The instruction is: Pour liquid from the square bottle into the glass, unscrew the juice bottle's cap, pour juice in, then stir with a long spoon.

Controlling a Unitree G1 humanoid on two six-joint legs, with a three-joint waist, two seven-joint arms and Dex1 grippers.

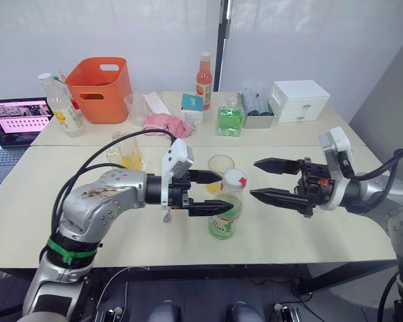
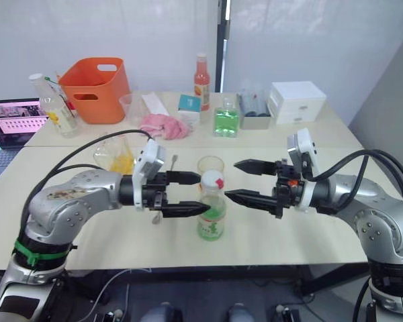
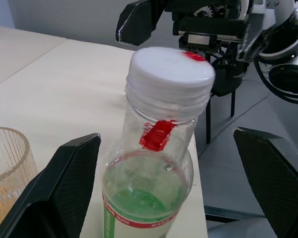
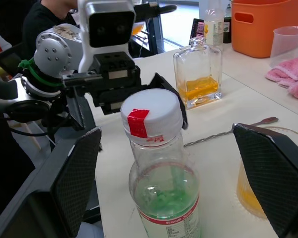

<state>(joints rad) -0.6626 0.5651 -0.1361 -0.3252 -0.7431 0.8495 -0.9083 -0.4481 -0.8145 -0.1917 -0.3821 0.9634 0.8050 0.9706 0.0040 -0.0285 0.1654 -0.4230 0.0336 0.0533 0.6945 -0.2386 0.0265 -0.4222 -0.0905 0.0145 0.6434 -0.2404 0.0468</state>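
Both my jaws spread wide, the juice bottle (image 1: 226,211) (thin, squashy plastic) stands between my left ones; I'd clamp its body, right taking the cap (image 1: 234,178).

The juice bottle (image 1: 225,213) stands upright on the table (image 1: 27,221), its cap (image 1: 234,178) on. The left gripper (image 1: 218,192) has its fingers spread, just left of the bottle. The right gripper (image 1: 260,180), also spread, hovers to the bottle's right. The glass (image 1: 220,168) stands just behind the bottle, the square bottle (image 1: 128,152) farther left.
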